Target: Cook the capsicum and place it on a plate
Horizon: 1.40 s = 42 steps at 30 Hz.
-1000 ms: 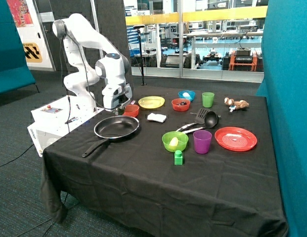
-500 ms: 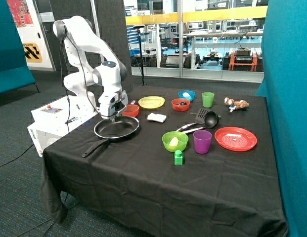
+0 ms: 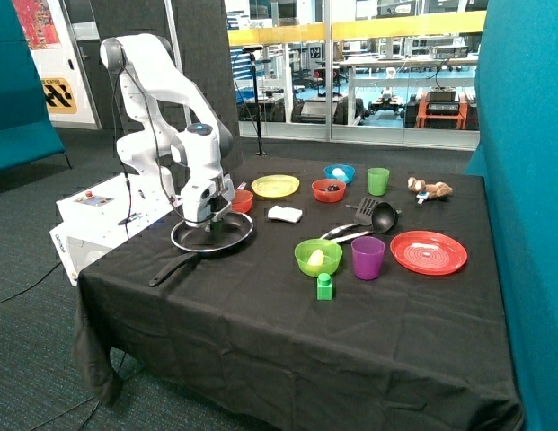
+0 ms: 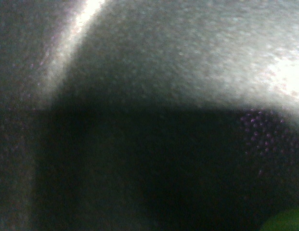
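My gripper (image 3: 208,224) is lowered into the black frying pan (image 3: 226,241), at its back half, close to the pan's floor. The wrist view is filled by the grey pan surface (image 4: 154,62) seen from very near. A sliver of green (image 4: 284,222) at that picture's edge may be the capsicum. In the outside view the capsicum shows as a bit of green between the gripper's fingers. The yellow plate (image 3: 275,186) lies bare farther back on the table, beyond the pan and a white sponge (image 3: 285,214).
A small red bowl (image 3: 242,199) sits just behind the gripper. Further right are a red bowl (image 3: 329,189), blue bowl (image 3: 339,172), green cup (image 3: 378,180), black ladle (image 3: 379,216), green bowl (image 3: 317,256), purple cup (image 3: 367,257), red plate (image 3: 428,252) and green block (image 3: 324,286).
The gripper has moved from above the pan's back rim, near the small red bowl, down and forward into the pan.
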Motion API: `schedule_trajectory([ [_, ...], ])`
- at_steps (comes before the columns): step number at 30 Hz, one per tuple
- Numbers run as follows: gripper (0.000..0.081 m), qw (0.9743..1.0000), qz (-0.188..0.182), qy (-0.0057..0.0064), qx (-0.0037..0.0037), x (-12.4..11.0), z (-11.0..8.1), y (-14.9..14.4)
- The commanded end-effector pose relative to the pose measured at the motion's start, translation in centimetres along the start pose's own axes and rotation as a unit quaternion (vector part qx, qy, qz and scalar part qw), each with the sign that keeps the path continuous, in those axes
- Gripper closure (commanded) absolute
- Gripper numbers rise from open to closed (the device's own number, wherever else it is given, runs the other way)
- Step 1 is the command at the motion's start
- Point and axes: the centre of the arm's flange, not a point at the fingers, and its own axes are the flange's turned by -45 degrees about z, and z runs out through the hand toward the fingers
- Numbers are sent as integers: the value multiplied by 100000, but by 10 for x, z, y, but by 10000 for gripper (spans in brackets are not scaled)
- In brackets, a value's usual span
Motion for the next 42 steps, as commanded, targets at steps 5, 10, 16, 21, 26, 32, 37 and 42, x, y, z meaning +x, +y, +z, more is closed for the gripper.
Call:
schedule_trajectory([
  [5, 760, 99995, 1038, -34, -136, 10, 12, -12],
  [10, 302, 99990, 1432, -33, -136, 11, 11, -14],
  [16, 168, 99983, 1841, -33, -136, 8, 11, -14],
  [21, 137, 99976, 2177, -32, -137, 6, 10, -11],
  [26, 110, 99977, 2160, -32, -137, 5, 10, -10],
  [32, 74, 99980, 1993, -32, -137, 5, 10, -12],
  [37, 49, 99983, 1826, -33, -136, 5, 10, -16],
  [42, 30, 99984, 1761, -33, -136, 6, 10, -16],
])
